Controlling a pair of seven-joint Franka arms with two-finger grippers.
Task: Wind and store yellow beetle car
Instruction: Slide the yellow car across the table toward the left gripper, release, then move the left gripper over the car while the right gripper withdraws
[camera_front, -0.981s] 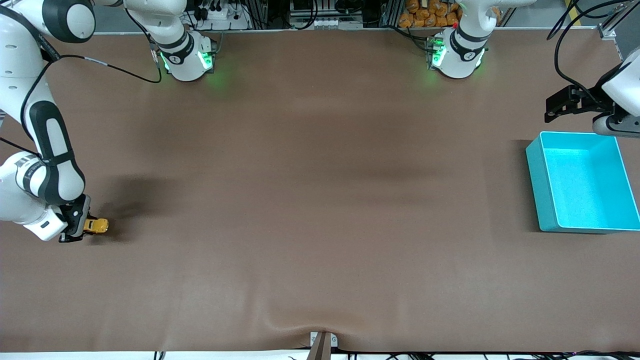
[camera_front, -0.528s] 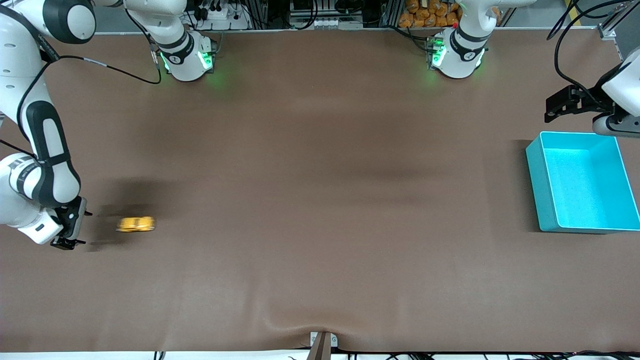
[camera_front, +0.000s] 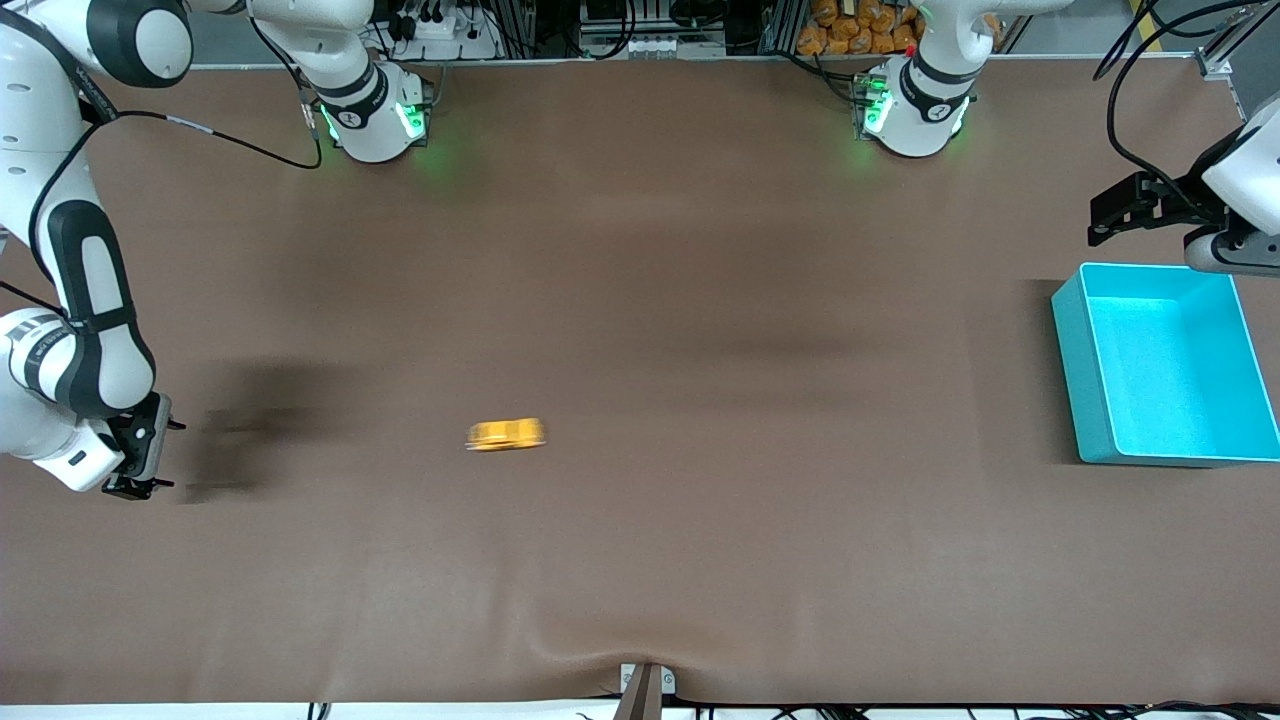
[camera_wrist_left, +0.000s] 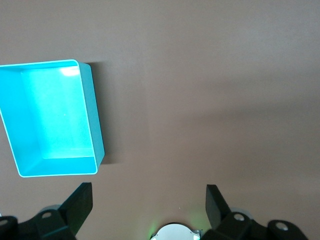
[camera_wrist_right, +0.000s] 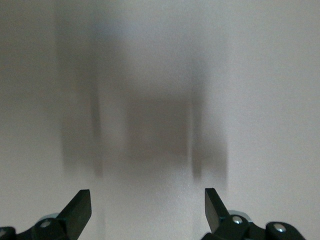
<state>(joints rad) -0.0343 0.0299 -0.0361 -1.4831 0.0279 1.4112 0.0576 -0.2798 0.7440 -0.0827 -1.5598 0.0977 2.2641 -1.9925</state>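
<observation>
The yellow beetle car (camera_front: 506, 435) shows as a motion-blurred streak on the brown table, around mid-table and well away from both grippers. My right gripper (camera_front: 165, 457) hovers low at the right arm's end of the table, open and empty; its wrist view holds only bare mat between the fingertips (camera_wrist_right: 80, 202). The left gripper (camera_front: 1100, 222) waits open in the air beside the turquoise bin (camera_front: 1068, 345), toward the robots' bases. The bin (camera_wrist_left: 97, 130) is empty in the left wrist view.
The two arm bases (camera_front: 375, 120) (camera_front: 910, 115) stand along the table edge farthest from the front camera. A small bracket (camera_front: 645, 685) sits at the table edge nearest that camera. Cables hang near the left arm.
The right gripper opened and let go of the car. The car has rolled quickly across the table toward the left arm's end. The right gripper drew back slightly; the left arm stayed still.
</observation>
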